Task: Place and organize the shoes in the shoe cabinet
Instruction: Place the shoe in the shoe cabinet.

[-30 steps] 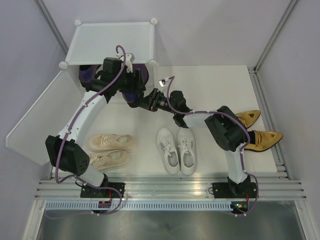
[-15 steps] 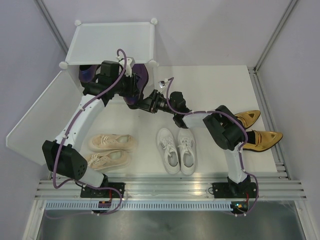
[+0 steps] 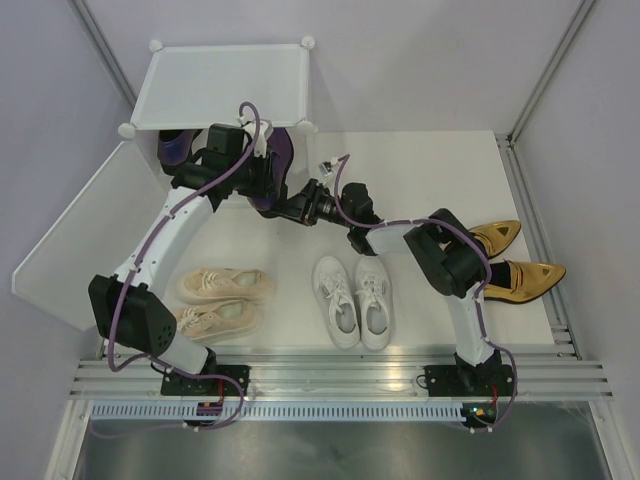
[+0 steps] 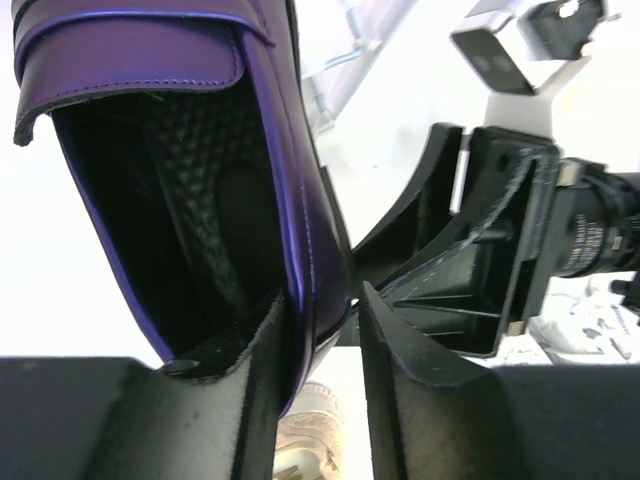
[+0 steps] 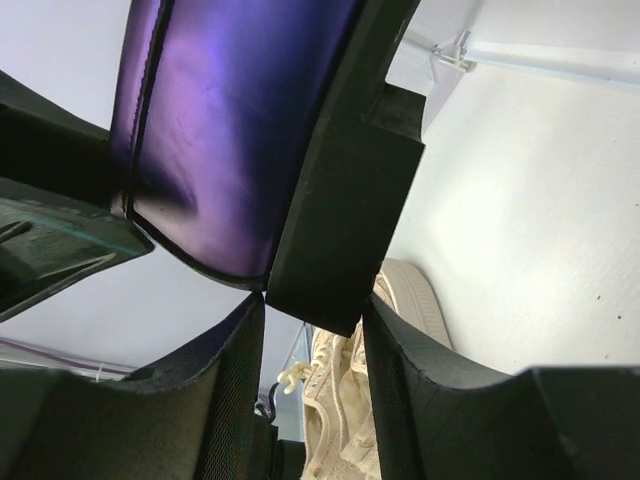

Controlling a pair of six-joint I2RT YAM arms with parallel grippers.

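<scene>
Nr edge: beige sneakers (image 3: 222,300) at 8 o'clock, white sneakers (image 3: 355,300) at 6, gold heels (image 3: 515,255) at 3. Further, 11 o'clock: L gripper (image 4: 322,300) is closing on purple loafer (image 4: 140,50) wall, R gripper (image 5: 312,305) clamps its heel, at cabinet (image 3: 225,85) mouth; other loafer (image 3: 175,148) pokes from it.

My pincer (image 5: 313,312) clamps the purple loafer (image 5: 220,130) at its heel; a beige sneaker (image 5: 340,410) lies on the counter (image 5: 520,200) at six o'clock.
</scene>
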